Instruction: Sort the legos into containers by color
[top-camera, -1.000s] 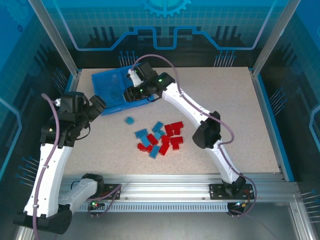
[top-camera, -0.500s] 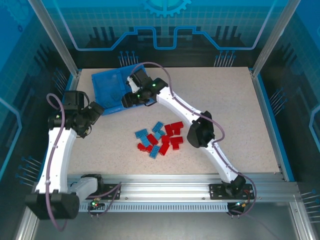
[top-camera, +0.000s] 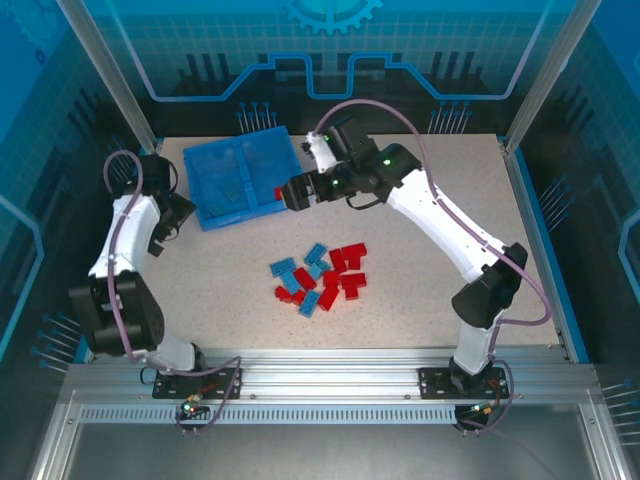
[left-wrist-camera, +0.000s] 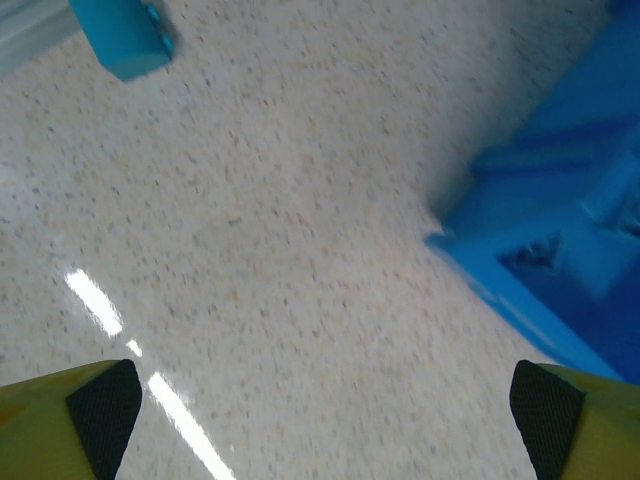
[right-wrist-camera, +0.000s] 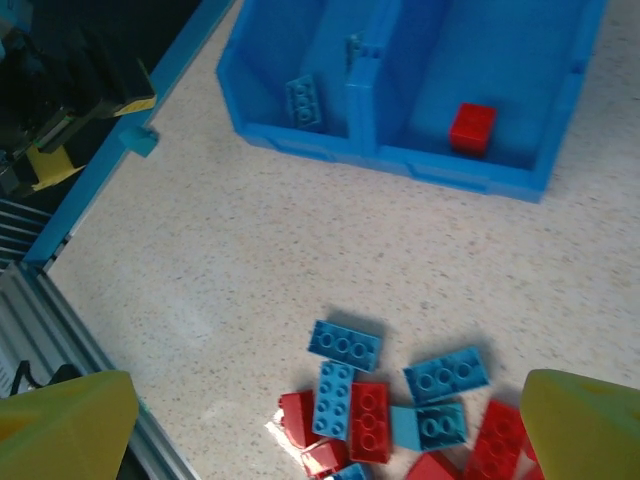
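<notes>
Legos (top-camera: 320, 278) lie in a loose pile at the middle of the table (top-camera: 450, 290), red and light blue mixed, several touching. The blue tray (top-camera: 222, 165) sits at the far left, apart from the pile. One red brick (right-wrist-camera: 471, 127) rests in its right compartment by the near wall, and two light blue bricks lie in the left compartment. The right gripper (top-camera: 295, 192) hangs just beside the tray's near right corner, its yellow fingers (right-wrist-camera: 70, 420) spread wide and empty. The left gripper (left-wrist-camera: 322, 405) is over bare table by the tray's near left corner, released, nothing between its fingers
</notes>
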